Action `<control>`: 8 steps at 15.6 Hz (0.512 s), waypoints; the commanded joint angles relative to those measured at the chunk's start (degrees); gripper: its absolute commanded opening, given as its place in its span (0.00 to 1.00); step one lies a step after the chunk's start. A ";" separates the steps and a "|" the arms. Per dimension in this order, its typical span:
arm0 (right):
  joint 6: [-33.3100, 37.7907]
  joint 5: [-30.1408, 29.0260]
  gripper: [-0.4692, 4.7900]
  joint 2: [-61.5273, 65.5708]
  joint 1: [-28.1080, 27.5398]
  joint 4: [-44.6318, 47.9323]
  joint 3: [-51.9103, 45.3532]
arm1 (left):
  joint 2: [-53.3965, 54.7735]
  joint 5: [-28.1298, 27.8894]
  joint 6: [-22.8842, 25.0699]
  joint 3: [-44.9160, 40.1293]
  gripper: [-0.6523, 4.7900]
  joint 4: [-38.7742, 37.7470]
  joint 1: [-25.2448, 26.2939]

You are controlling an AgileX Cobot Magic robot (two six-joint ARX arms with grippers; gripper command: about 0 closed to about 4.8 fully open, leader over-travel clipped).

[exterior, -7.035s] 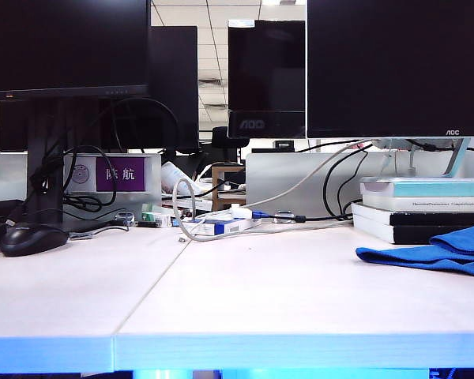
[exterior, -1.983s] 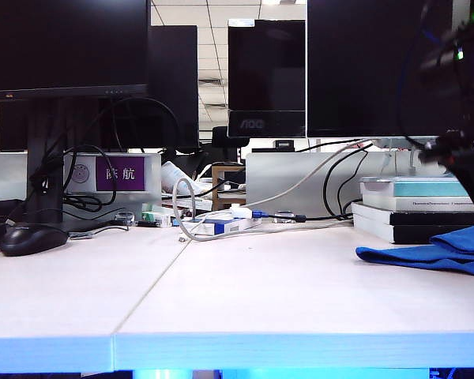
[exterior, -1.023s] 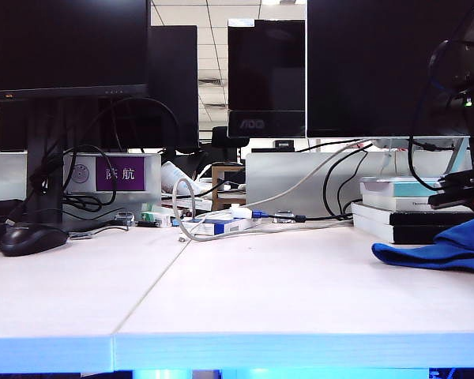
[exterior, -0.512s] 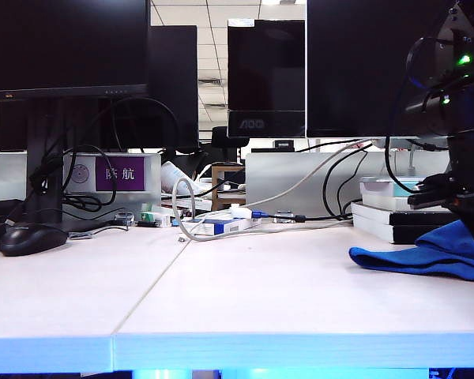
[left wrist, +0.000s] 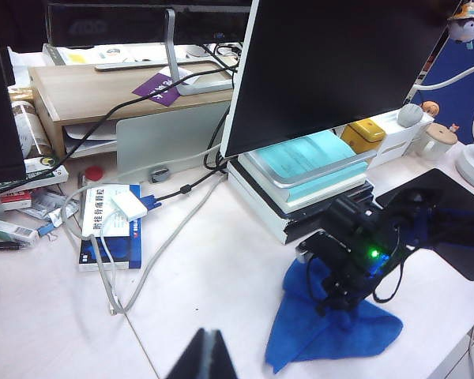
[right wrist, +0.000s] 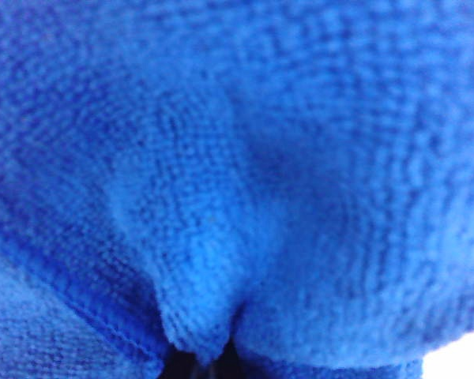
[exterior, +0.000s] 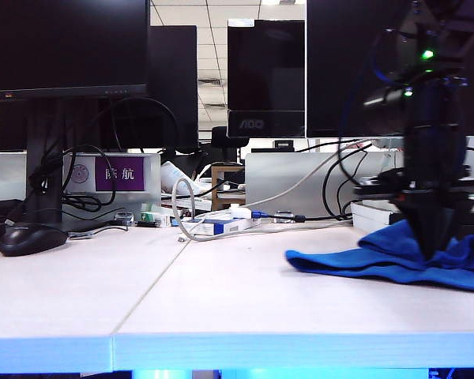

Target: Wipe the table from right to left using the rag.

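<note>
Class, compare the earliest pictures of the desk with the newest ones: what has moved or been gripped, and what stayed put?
The right gripper came in from the right edge, lowered onto the rag and shut on it. It has dragged the rag leftward across the table, so its leading edge now lies nearer the middle. The mouse, cables and books kept their places. The left gripper stays raised, away from the rag.

1. The rag, bright blue and soft, lies rumpled on the right half of the surface, one flat corner stretched leftward, a bunched fold raised.
2. The surface is wide, white, matte, with a thin seam between two panels.
</note>
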 commanded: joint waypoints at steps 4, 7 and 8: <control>3.78 -7.61 0.08 1.16 5.79 2.51 -0.63 | -0.09 0.04 4.83 0.28 0.11 -9.81 0.04; 4.17 -7.45 0.08 1.49 8.50 2.75 -0.63 | -0.09 -0.37 6.91 0.28 0.11 -15.56 0.04; 4.74 -7.72 0.08 1.64 8.92 2.82 -0.63 | -0.11 -0.37 6.88 0.28 0.11 -15.80 0.04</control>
